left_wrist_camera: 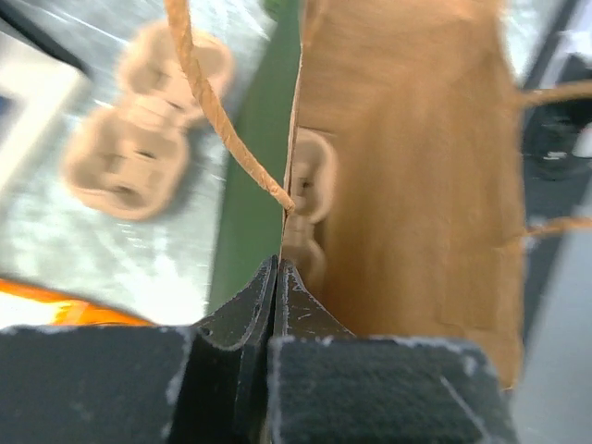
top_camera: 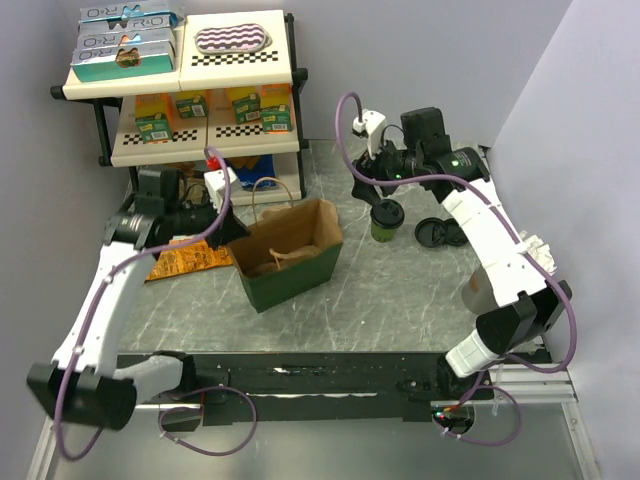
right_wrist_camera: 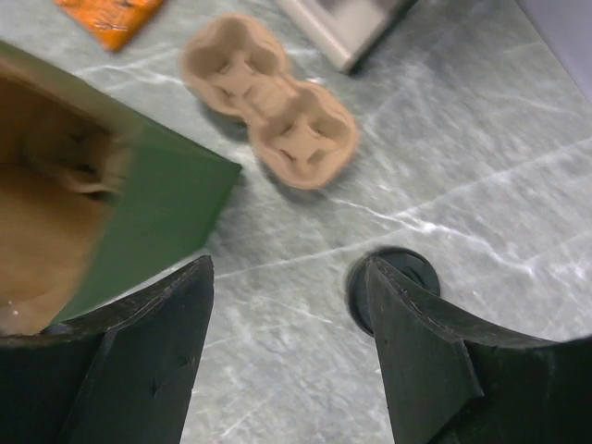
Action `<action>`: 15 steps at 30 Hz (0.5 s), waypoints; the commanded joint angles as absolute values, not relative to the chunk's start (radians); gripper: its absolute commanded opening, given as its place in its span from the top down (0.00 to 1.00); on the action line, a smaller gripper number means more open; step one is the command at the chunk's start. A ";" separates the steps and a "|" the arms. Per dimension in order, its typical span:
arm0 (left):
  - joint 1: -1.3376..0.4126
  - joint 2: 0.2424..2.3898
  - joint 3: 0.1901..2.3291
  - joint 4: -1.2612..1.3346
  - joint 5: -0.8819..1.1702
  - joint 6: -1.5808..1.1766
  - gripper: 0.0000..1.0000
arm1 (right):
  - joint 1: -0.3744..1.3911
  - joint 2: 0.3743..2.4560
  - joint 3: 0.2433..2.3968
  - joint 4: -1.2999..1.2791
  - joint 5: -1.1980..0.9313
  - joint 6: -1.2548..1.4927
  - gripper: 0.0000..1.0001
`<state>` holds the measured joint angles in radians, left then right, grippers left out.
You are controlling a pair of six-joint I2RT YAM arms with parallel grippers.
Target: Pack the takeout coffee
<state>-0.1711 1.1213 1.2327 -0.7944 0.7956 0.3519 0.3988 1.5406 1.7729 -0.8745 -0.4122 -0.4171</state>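
The takeout coffee (top_camera: pixel 386 219), a small green cup under a black lid, stands on the marble table right of the bag. In the right wrist view only its black lid (right_wrist_camera: pixel 407 270) shows, partly behind my right finger. My right gripper (top_camera: pixel 376 190) (right_wrist_camera: pixel 289 265) is open and empty, hovering just above and behind the cup. A green paper bag (top_camera: pixel 290 252) with a brown inside stands open mid-table. My left gripper (top_camera: pixel 231 228) (left_wrist_camera: pixel 277 266) is shut on the bag's left rim (left_wrist_camera: pixel 289 199).
A brown pulp cup carrier (right_wrist_camera: pixel 270 104) (left_wrist_camera: pixel 139 159) lies on the table behind the bag. Loose black lids (top_camera: pixel 440 233) lie right of the cup, a grey cup stack (top_camera: pixel 482 288) nearer. An orange packet (top_camera: pixel 185 260) lies left of the bag. A shelf unit (top_camera: pixel 180 90) stands at the back left.
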 commanded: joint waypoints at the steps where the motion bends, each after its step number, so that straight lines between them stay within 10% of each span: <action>1: -0.120 1.198 1.279 -0.926 1.025 0.359 0.99 | 0.399 1.531 1.906 -0.986 -0.656 -0.507 0.25; 15: -0.107 1.200 1.250 -0.784 0.983 0.278 0.95 | 0.653 1.569 1.880 -1.144 -0.715 -0.957 0.23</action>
